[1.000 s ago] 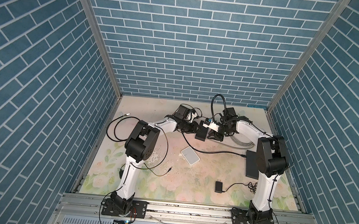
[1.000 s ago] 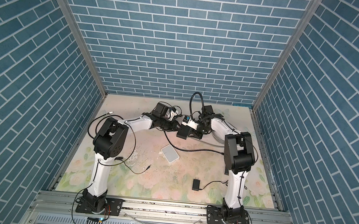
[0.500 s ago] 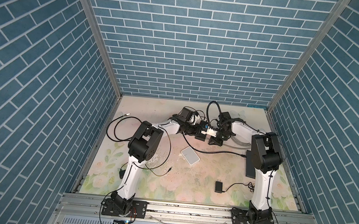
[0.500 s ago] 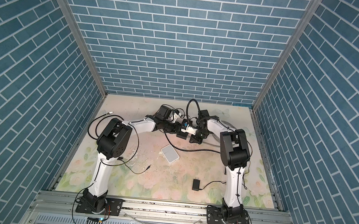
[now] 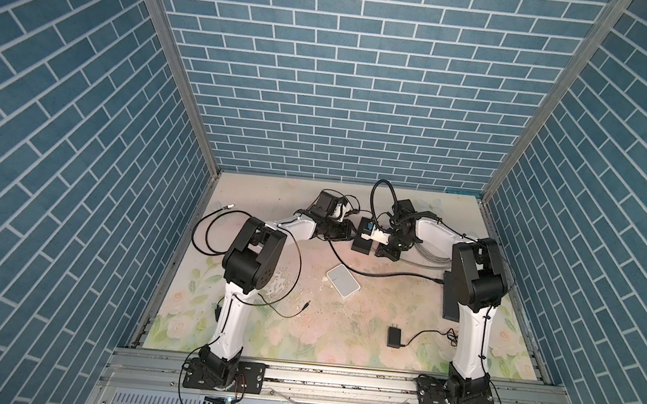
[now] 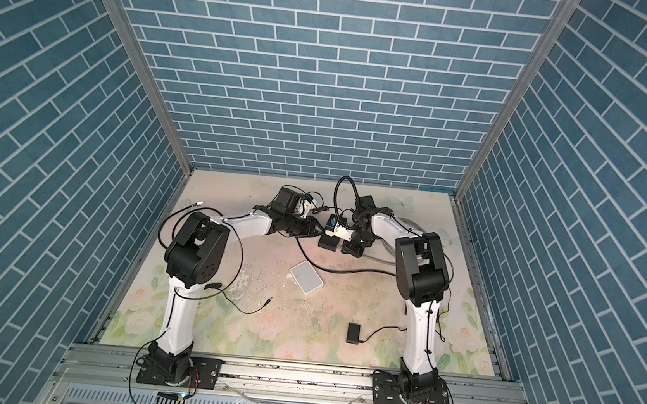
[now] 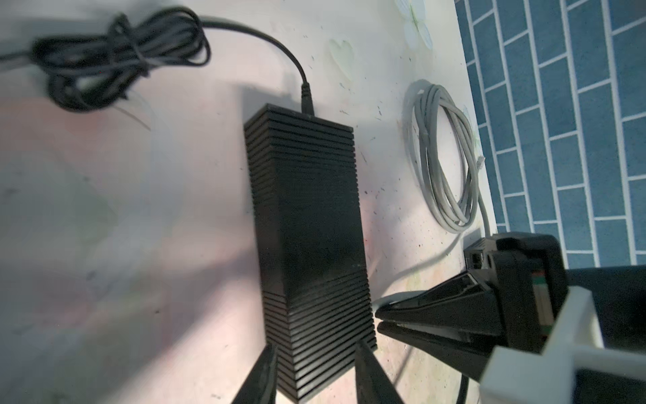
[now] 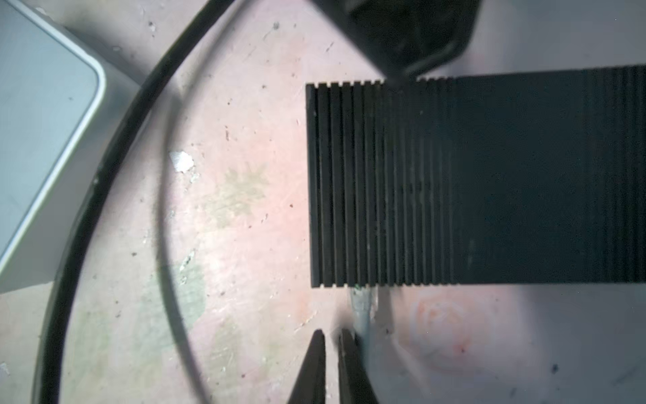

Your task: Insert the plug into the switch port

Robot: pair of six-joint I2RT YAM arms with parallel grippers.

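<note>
Currently: seating plug [image 8: 363,311] in switch [image 8: 472,182] (my guess)
Left gripper [image 7: 314,346]: clamps switch
Right gripper [image 8: 332,332]: nearly closed, plug beside
Next: pinch plug, push straight

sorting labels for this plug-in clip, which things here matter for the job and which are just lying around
Job:
black ribbed switch
grey cable
its plug

Lying about:
white box
black wall adapter
dark flat slab

A robot lab cell: brick-print walls [image 5: 346,71] enclose a floral table [image 5: 341,334]; left arm [image 5: 251,261] and right arm [image 5: 472,282] are bolted to an aluminium rail [image 5: 337,378].
</note>
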